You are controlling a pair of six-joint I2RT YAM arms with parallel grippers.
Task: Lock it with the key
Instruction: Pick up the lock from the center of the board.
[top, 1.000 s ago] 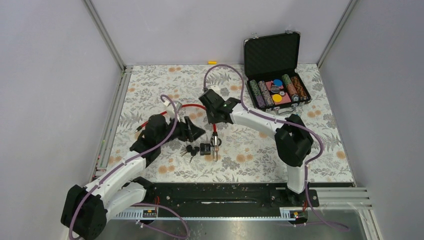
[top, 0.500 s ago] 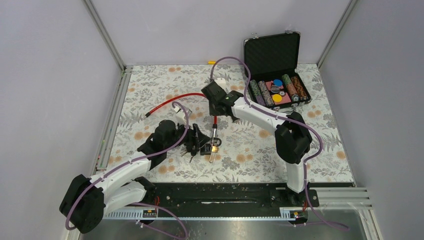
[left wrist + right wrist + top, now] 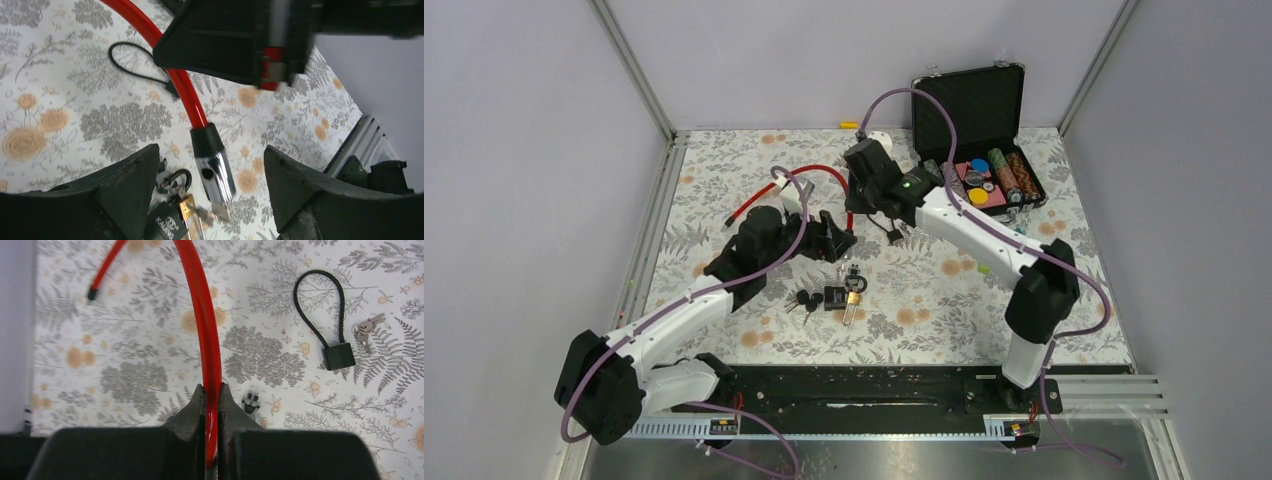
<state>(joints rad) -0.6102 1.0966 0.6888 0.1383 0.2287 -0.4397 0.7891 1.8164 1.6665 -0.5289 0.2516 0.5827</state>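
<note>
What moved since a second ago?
The right gripper, shut on the red cable, carried it up and back toward the far side, pulling its metal end away from the padlock. The open left gripper swung from beside the keys toward that end. Padlock, keys and chip case stayed put.

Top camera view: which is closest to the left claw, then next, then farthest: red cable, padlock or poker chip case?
1. Red cable, just right of the left gripper.
2. Padlock, on the mat, toward the near edge.
3. Poker chip case, open, far right corner.
</note>
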